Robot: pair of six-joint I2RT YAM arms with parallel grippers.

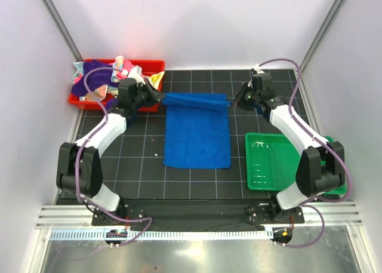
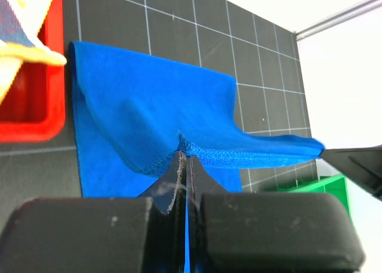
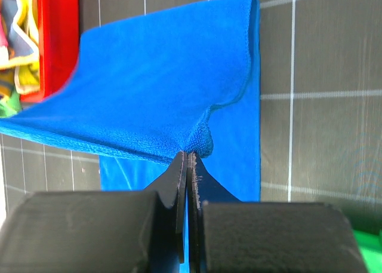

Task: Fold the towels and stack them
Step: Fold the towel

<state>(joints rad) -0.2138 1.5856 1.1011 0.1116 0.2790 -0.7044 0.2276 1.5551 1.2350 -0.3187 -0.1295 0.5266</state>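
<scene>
The royal blue towel (image 1: pixel 197 138) lies in the middle of the worktop (image 1: pixel 143 159). Most of it is spread flat on the black grid, with its near edge pointing toward the arm bases. Its far edge is raised off the surface and pulled into a band between the two arms.

The left pincer (image 1: pixel 159 97) is clenched on the far left corner of that edge. In the left wrist view its fingertips (image 2: pixel 179 168) press together on the stitched hem, and the cloth fans away from them in a sagging sheet. The right pincer (image 1: pixel 234 103) is clamped on the far right corner. In its own wrist view a small bunch of hem is nipped between the closed tips (image 3: pixel 181 165).

The red tray (image 1: pixel 156 64) sits at the far left corner of the worktop, just beside the lifted left corner. It holds a heap of other towels (image 1: pixel 95 76) in purple, pink, yellow and teal, tumbled together and spilling over its rim.

The green tray (image 1: pixel 256 137) stands along the right edge of the worktop, toward the near side. It is close to the flat part of the blue towel but not touching it. The right arm's forearm passes above its far right corner.
</scene>
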